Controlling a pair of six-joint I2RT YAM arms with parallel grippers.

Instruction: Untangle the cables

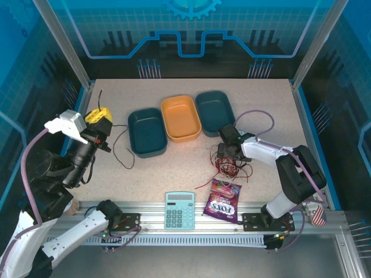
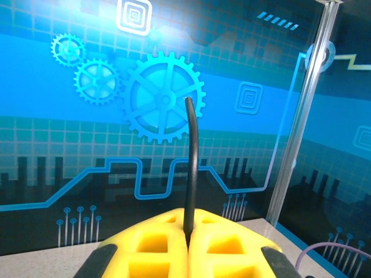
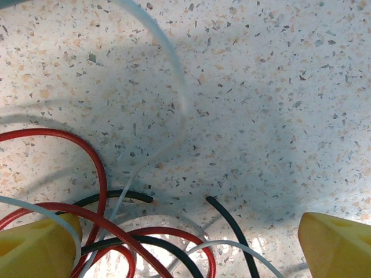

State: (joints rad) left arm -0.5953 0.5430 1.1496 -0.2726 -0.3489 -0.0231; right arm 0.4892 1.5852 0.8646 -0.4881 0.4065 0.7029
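At the table's left edge my left gripper (image 1: 98,116) is raised and shut on a thin black cable (image 1: 115,148). In the left wrist view the yellow fingers (image 2: 232,249) pinch that black cable (image 2: 192,162), and its free end sticks straight up. The cable's other part trails down onto the table. My right gripper (image 1: 229,148) hangs open over a tangle of cables (image 1: 228,165) at centre right. In the right wrist view, loops of red cable (image 3: 99,168), black cable (image 3: 232,223) and white cable (image 3: 174,75) lie between the wide yellow fingertips (image 3: 37,249).
Two dark teal trays (image 1: 146,132) (image 1: 215,113) flank an orange tray (image 1: 181,117) at mid-table. A turquoise calculator (image 1: 179,210) and a purple candy bag (image 1: 222,200) lie near the front rail. A small striped cup (image 1: 316,214) stands by the right arm's base.
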